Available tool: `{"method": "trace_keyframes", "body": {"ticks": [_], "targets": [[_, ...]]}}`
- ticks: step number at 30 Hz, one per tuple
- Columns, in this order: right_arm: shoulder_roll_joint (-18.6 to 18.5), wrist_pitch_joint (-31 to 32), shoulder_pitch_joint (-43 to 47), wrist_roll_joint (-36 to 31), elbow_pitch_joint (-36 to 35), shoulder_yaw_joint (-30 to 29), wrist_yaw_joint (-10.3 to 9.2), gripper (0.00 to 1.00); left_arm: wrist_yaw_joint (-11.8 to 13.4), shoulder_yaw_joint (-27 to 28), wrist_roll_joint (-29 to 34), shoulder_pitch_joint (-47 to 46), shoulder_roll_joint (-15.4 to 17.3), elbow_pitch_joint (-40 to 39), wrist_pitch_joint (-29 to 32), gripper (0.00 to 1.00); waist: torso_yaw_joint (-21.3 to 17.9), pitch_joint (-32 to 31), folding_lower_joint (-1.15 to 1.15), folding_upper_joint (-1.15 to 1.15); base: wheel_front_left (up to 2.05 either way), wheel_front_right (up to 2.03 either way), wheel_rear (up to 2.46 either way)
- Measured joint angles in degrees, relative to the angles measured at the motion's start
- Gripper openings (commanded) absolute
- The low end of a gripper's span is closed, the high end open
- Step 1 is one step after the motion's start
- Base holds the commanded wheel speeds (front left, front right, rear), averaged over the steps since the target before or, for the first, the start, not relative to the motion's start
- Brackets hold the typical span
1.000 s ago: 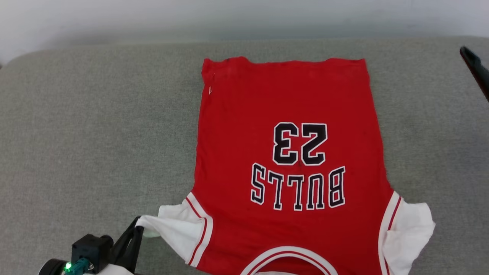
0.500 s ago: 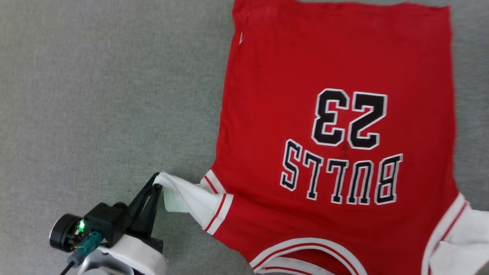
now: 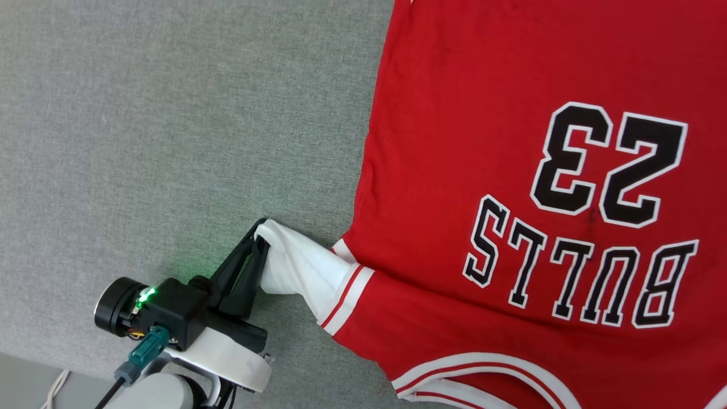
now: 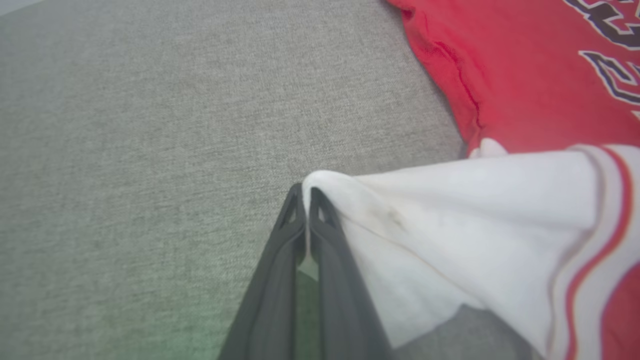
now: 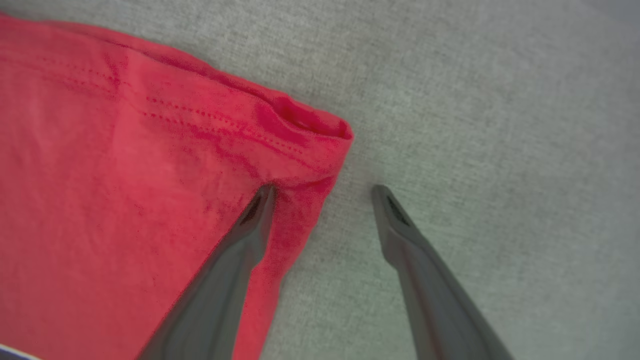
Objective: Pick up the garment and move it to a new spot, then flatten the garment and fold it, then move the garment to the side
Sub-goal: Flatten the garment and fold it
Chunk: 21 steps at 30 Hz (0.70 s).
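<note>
Garment [image 3: 483, 170]: one, a red jersey lying print-up and flat on the grey fabric-covered desk [image 3: 142, 113]. The "BULLS 23" print reads upside down from my head view, and the collar trim is toward me. The red body runs off the top and right of that view.

Two pincers. My left pincer [image 3: 260, 228] has its fingers pressed together, clamped on the tip of the one white sleeve [image 3: 301, 267]. The sleeve is pulled out to my left, bunched into a taut cone and raised off the fabric. The left arm comes in low from the lower left, fingers angled up and to the right.

My right pincer [image 5: 324, 190] has its fingers spread wide, holding nothing. It sits at a red hemmed corner [image 5: 310, 130] of the garment. One finger is over the red cloth, the other over bare grey; I cannot tell if either touches.

There is a lot of bare grey room to the left of the garment. The desk edge [image 3: 34, 355] shows at the lower left of the head view, near my left wrist.
</note>
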Motion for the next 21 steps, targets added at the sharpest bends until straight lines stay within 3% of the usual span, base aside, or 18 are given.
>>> {"method": "trace_keyframes", "body": {"ticks": [6, 7, 8, 16, 21], "targets": [[0.7, 0.0, 1.7, -1.5, -0.9, -2.7, 0.00, 1.00, 0.5, -0.4, 1.4, -0.5, -0.3, -0.2, 0.1, 0.00, 0.9, 1.7, -0.01, 0.00, 0.00, 0.00, 0.00], [0.7, -0.1, 2.0, -1.6, -1.2, -2.9, 0.00, 0.62, 0.6, -0.5, 1.5, -0.7, -0.3, -0.2, 0.2, 0.00, 0.9, 1.7, -0.01, 0.00, 0.00, 0.00, 0.00], [0.7, -0.3, 2.4, -1.8, -1.8, -2.9, 0.00, 0.00, 0.5, -0.6, 1.5, -0.9, -0.3, -0.1, 0.2, 0.00, 0.9, 1.6, -0.01, 0.00, 0.00, 0.00, 0.00], [1.0, -3.8, 6.2, -1.0, -3.7, -2.2, 0.00, 0.00, 1.1, -0.5, 1.4, -0.8, -0.5, 1.0, 0.3, 0.00, -0.2, -2.0, -0.01, 0.00, 0.00, 0.00, 0.00], [-2.5, -5.8, 8.6, 3.1, -9.5, 2.8, 0.01, 0.00, 2.4, 0.0, 1.0, 1.4, 0.6, 1.0, 0.3, 0.00, -1.6, -6.2, -0.01, 0.00, 0.00, 0.00, 0.00]]}}
